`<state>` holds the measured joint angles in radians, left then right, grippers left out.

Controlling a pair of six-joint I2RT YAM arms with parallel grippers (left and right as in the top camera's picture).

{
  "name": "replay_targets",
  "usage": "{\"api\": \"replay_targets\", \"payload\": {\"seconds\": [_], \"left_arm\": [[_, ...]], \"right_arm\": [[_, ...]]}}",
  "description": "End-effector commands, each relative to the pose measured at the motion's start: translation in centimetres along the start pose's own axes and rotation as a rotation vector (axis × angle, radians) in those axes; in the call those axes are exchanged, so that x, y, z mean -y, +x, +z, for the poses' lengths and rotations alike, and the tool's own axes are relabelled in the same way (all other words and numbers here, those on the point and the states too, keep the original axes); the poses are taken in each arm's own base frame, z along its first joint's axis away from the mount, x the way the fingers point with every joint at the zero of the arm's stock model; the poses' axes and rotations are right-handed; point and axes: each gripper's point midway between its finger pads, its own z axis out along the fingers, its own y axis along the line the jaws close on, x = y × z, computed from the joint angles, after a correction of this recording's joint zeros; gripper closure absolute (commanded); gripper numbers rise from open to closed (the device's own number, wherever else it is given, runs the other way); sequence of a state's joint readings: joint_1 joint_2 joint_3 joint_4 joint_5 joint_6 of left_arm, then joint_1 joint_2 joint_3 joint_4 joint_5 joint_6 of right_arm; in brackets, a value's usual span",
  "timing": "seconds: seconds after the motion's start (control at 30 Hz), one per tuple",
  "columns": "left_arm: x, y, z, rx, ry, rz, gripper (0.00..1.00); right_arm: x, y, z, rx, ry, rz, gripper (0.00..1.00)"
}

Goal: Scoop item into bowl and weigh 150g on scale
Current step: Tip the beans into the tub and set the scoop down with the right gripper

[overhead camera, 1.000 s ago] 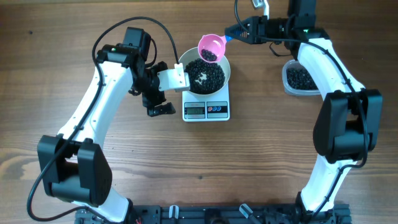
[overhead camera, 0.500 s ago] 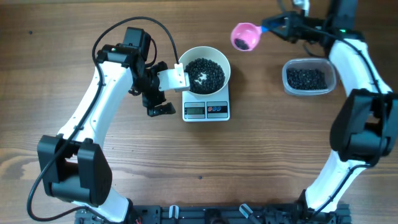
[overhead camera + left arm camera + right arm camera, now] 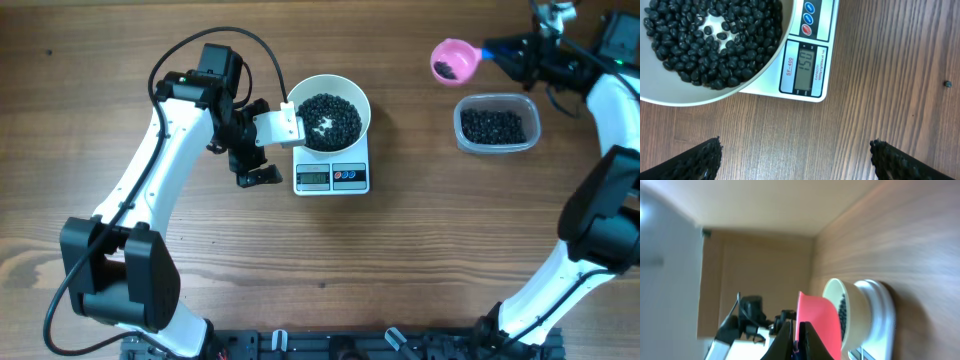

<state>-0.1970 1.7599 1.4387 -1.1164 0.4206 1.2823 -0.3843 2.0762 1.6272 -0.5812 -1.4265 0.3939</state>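
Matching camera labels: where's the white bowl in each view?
Overhead: bowl just above centre, sitting on the scale.
Left wrist: bowl top left, cut off by the frame edges.
Right wrist: bowl lower centre-right, picture turned sideways, just beyond the pink scoop.
Shared landmark: the scale under the bowl shows in all three views.

One bowl (image 3: 363, 112). One scale (image 3: 332, 178) with three buttons (image 3: 807, 18). One clear tub (image 3: 533, 105). One pink scoop (image 3: 440, 52). Two arms: left arm (image 3: 150, 170), right arm (image 3: 612, 105). Beans (image 3: 330, 118) uncountable, three lots. One stray bean (image 3: 948, 84) on surface (image 3: 420, 260).
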Motion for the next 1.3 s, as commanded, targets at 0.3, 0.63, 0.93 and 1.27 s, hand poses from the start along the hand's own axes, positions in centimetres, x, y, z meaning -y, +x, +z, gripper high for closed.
{"api": "replay_targets", "payload": {"seconds": [0.3,0.63,0.93,1.27], "left_arm": [[0.3,-0.1,0.2,0.019,0.016,0.012,0.0],[0.3,-0.1,0.2,0.019,0.016,0.012,0.0],[0.3,-0.1,0.2,0.019,0.016,0.012,0.0],[0.3,-0.1,0.2,0.019,0.016,0.012,0.0]], "right_arm": [[10.9,4.4,-9.6,0.039,0.556,0.184,0.96],[11.0,1.4,-7.0,0.051,0.578,-0.038,0.96],[12.7,1.8,-6.1,0.045,0.717,0.036,0.96],[12.6,1.2,-6.2,0.078,0.715,0.065,0.42]]}}
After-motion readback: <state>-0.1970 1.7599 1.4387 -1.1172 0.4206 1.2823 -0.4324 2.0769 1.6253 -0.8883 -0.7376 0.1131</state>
